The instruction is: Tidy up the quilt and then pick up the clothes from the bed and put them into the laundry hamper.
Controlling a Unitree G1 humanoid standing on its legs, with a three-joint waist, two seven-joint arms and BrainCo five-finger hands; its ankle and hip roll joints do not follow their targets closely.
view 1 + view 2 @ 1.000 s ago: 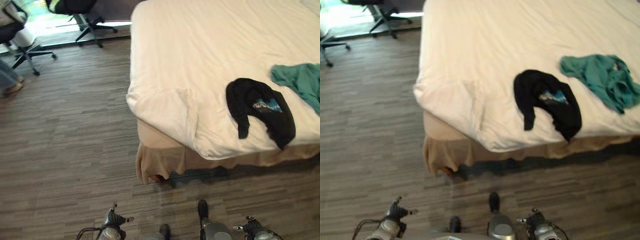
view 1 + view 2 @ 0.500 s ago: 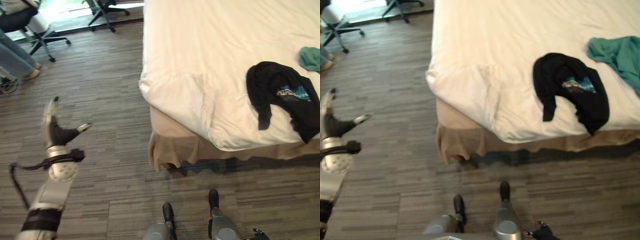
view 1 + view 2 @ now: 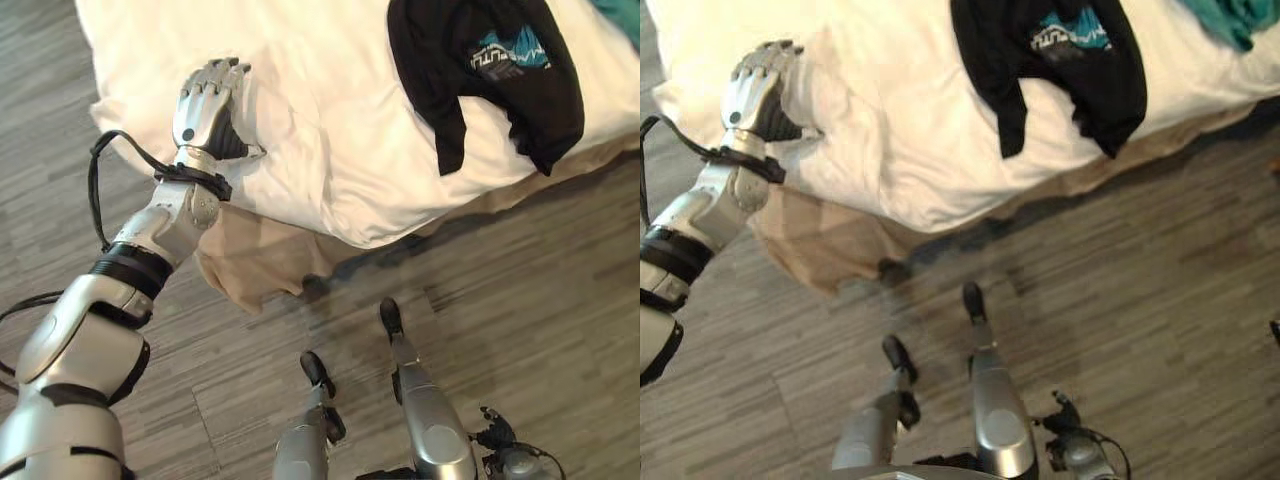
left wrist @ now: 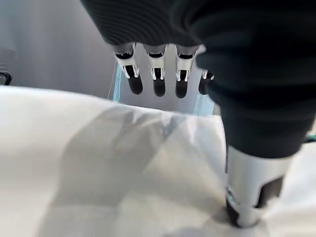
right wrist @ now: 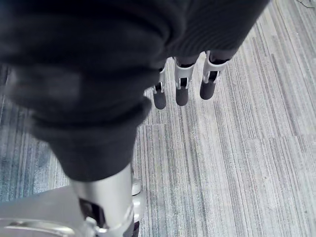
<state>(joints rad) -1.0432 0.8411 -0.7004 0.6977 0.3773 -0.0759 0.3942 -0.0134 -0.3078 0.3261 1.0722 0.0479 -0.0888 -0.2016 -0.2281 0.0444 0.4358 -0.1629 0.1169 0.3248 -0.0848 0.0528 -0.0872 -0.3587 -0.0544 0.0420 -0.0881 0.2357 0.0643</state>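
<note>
early in the task, judging by the layout: quilt (image 3: 330, 120) not yet smoothed, clothes not yet lifted, laundry hamper nowhere among what can be made out.

at far left, left hand (image 3: 207, 105) laid on the quilt near the bed's corner, fingers (image 4: 159, 81) straight and loose, thumb tip pressed into the cloth, nothing gripped. soft white quilt, thick and matte, rumpled into low folds and a rounded bulge at the corner, draped over the edge. below it, a tan bed skirt (image 3: 255, 262) hanging in limp pleats down to the floor (image 3: 520, 290), grey-brown planks with a streaky grain.

further right, a black t-shirt (image 3: 490, 70) crumpled on the quilt near the bed's edge, thin and floppy, blue-and-white print showing, one sleeve trailing toward the edge. at upper right, a scrap of teal garment (image 3: 1225, 18), creased, also on the quilt.

right hand (image 5: 182, 86) low over the floor, fingers straight and empty.

left to do: straightening, both garments, the hamper.
</note>
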